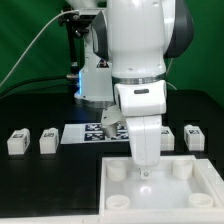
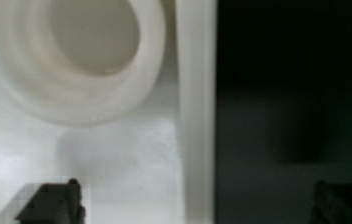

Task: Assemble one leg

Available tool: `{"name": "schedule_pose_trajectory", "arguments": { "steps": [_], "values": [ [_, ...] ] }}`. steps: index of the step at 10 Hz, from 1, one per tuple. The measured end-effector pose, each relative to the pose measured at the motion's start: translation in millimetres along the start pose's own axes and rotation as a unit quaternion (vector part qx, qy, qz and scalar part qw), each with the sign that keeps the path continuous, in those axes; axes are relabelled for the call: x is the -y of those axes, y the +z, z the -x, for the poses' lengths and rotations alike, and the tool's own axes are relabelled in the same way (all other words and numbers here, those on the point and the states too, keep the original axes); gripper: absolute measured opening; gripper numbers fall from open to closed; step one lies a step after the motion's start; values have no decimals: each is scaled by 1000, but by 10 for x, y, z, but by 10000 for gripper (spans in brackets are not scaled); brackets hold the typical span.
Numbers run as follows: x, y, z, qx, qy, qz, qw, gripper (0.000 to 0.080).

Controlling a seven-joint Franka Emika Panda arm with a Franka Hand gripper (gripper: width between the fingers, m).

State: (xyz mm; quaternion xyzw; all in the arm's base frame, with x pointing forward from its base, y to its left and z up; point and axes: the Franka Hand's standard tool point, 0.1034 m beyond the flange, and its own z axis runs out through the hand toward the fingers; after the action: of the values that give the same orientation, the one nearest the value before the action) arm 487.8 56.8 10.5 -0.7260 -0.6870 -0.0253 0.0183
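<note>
Large white square plastic tray (image 1: 104,195) at the bench's front edge; gripper (image 1: 144,171) over it, fingers (image 2: 48,203) spread, empty.
Nearest small white plastic rectangular leg (image 1: 165,137) lies beyond, toward the back edge.

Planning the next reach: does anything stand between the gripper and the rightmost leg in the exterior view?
The tray's raised rim does. The open gripper hangs over the tray; that leg stands on the table past the tray's rim.
</note>
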Motion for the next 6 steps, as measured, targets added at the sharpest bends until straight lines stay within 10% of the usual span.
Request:
{"name": "schedule_pose_trajectory", "arguments": {
  "steps": [3,6],
  "values": [
    [2,-17,-2,0,5,2,1000,649],
    [164,-372,-229,15,76,13,997,649]
  ]
}}
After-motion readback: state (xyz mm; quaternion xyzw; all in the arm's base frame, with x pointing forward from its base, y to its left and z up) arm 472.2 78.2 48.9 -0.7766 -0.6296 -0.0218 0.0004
